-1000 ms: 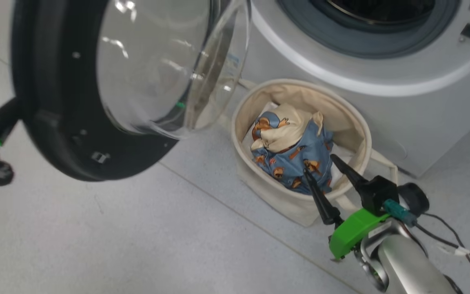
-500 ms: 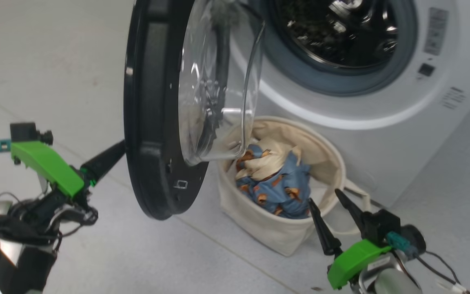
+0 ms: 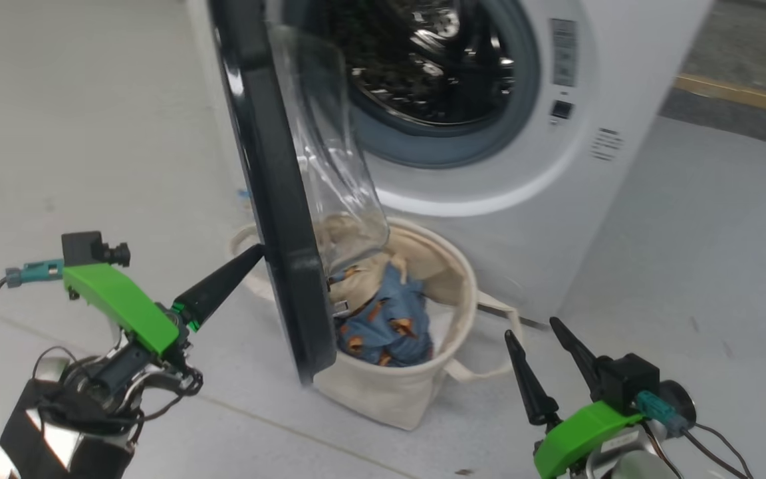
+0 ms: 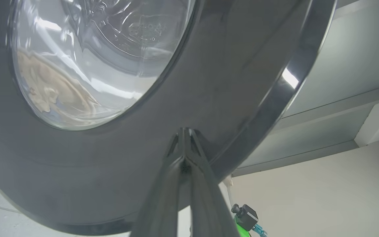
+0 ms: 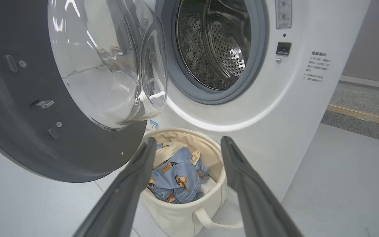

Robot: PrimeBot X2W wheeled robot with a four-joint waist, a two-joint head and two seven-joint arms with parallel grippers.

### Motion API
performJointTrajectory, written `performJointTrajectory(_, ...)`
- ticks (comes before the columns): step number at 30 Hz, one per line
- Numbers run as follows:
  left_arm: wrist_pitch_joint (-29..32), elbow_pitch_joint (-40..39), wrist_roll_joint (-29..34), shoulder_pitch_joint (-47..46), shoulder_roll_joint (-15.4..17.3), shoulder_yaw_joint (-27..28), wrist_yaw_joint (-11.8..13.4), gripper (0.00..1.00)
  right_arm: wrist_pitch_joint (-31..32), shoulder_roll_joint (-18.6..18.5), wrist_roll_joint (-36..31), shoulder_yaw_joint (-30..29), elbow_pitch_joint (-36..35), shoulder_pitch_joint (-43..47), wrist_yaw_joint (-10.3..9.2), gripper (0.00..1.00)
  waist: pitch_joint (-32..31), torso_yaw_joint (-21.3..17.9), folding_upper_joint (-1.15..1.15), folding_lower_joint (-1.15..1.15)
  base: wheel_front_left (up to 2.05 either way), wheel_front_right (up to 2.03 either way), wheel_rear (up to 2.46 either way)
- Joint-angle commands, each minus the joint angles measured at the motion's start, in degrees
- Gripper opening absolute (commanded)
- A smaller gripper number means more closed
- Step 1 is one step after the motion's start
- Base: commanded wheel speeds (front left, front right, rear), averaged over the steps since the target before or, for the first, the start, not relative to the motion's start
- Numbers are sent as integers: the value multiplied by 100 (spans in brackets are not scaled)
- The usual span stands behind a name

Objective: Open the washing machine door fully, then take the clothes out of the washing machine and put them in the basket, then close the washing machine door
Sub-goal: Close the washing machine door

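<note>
Left claw (image 3: 258, 251) is closed, tip against the door (image 3: 276, 199) rim; push steadily right toward the washer (image 3: 556, 199), clearing the basket (image 3: 389, 399); right claw (image 3: 530, 327) hangs open, empty.

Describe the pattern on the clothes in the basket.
The clothes: blue with orange-brown cartoon bears, one cream part. Best in right wrist view.

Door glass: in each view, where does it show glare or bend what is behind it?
Head view: the glass blurs the basket behind it; left wrist view: white glare streaks, a warped cream patch; right wrist view: highlights, drum sharp.
</note>
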Motion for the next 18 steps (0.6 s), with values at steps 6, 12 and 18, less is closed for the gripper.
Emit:
performJointTrajectory(6,-164,-200,-59,-239,13,160,-41,0,-73,82,-26,-5,-316,-153,43,100,121,-831,0,0,0,0,0)
performJointTrajectory(12,-346,-93,-52,-377,-13,179,-41,0,-73,93,-71,-109,-448,-231,43,100,329,-1451,0,0,0,0,0)
performJointTrajectory(18,-521,82,6,-562,72,212,-41,0,-73,99,-81,-163,-550,-302,43,100,533,-1964,0,0,0,0,0)
